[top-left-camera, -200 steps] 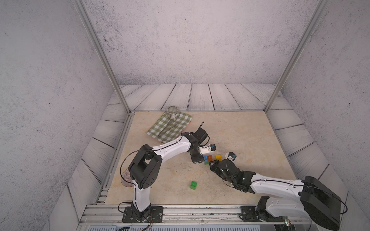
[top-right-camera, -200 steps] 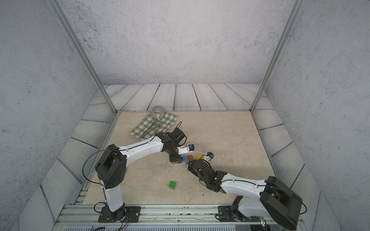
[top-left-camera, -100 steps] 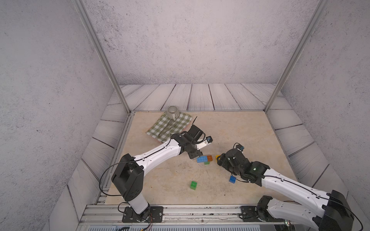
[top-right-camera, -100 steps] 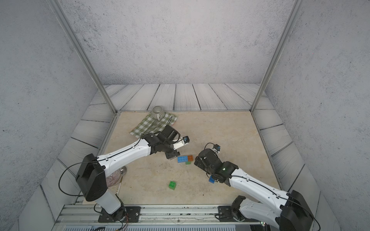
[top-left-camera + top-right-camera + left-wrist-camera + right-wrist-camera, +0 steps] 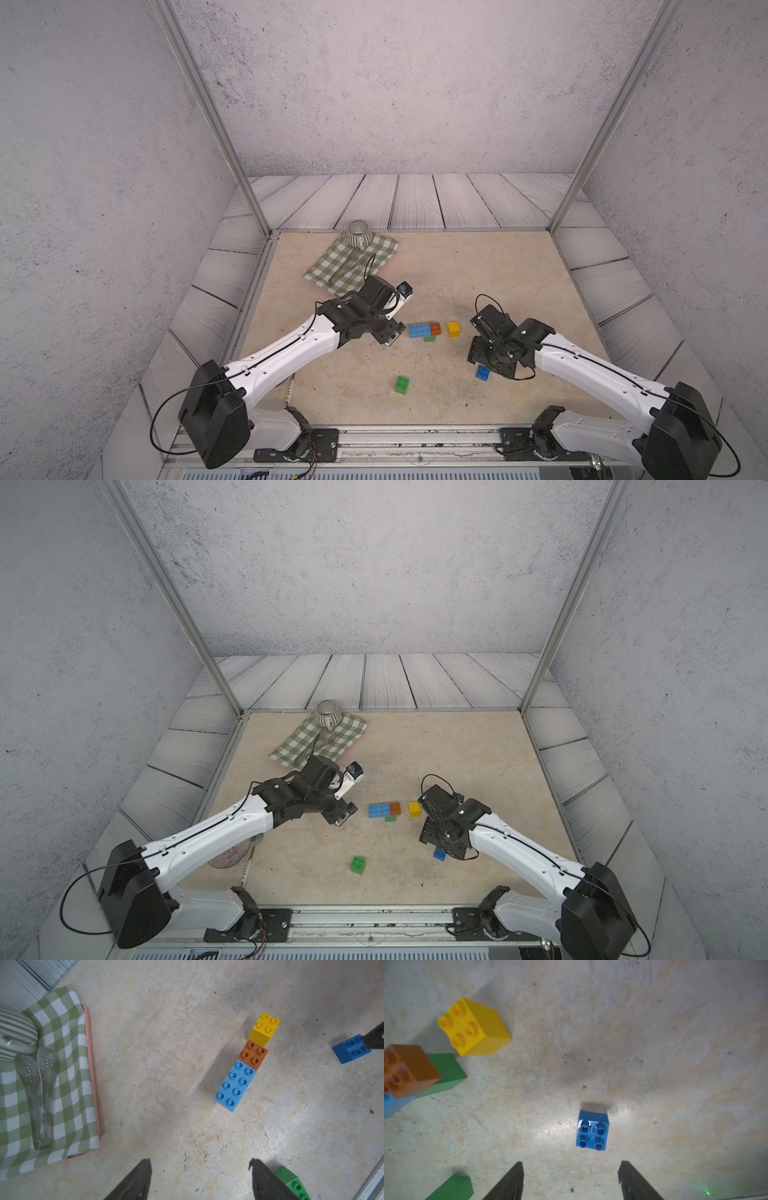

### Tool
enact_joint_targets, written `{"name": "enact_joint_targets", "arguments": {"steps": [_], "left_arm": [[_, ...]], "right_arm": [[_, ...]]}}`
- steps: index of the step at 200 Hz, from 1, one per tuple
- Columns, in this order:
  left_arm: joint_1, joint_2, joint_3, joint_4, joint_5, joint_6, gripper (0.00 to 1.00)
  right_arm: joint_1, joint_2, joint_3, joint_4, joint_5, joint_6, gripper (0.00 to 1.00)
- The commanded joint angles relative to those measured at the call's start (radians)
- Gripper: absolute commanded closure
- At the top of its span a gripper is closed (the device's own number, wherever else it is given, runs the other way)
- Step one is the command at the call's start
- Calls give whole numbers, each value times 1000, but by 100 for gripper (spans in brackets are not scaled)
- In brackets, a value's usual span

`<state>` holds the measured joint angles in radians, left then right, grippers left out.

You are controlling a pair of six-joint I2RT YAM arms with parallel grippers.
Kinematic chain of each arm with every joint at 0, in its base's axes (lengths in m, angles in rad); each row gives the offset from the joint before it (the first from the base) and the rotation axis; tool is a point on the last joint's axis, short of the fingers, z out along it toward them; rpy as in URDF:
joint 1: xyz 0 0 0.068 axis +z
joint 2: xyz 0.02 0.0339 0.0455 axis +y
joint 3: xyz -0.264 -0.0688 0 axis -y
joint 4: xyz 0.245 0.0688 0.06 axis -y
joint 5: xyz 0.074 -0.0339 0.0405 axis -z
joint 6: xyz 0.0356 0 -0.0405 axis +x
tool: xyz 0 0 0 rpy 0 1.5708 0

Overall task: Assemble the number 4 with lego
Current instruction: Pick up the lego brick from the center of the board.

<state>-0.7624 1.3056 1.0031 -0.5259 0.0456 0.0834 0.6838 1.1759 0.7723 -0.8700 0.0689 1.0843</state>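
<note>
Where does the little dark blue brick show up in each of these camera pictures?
Top view: dark blue brick, nearer the camera than the yellow brick.
Top view: the same spot.
Left wrist: at the picture's edge.
Right wrist: just ahead of the open right gripper, at.
Shared landmark: the yellow brick, seen in all four.

Dark blue brick (image 5: 592, 1130) loose beyond spread hand (image 5: 570, 1162).
</note>
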Motion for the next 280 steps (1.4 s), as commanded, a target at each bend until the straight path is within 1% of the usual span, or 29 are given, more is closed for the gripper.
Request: {"name": "enact_joint_targets", "arguments": {"steps": [1, 37, 72, 113, 157, 196, 216, 256, 280], "left_arm": [[13, -35, -45, 35, 31, -75, 20], [29, -67, -84, 40, 35, -86, 18], [41, -85, -108, 46, 41, -89, 18], [48, -88, -127, 56, 49, -91, 17], [51, -89, -138, 63, 53, -91, 17], [51, -97, -144, 65, 54, -92, 17], [51, -101, -146, 67, 54, -92, 17], [51, -108, -148, 68, 54, -93, 16], [51, -103, -145, 65, 70, -98, 16]], "right_arm": [[-3, 42, -1, -38, -3, 12, 27], [-3, 120, -1, -19, -4, 31, 29], [-3, 144, -37, 24, -8, 51, 33], [-3, 189, -31, 40, 4, 56, 36], [-14, 204, -45, 60, 12, 61, 41], [-32, 221, -62, 79, 3, 61, 49], [-35, 217, -68, 81, 3, 60, 55], [-35, 168, -62, 61, 20, 54, 69], [-35, 137, -29, 31, 29, 10, 73]]}}
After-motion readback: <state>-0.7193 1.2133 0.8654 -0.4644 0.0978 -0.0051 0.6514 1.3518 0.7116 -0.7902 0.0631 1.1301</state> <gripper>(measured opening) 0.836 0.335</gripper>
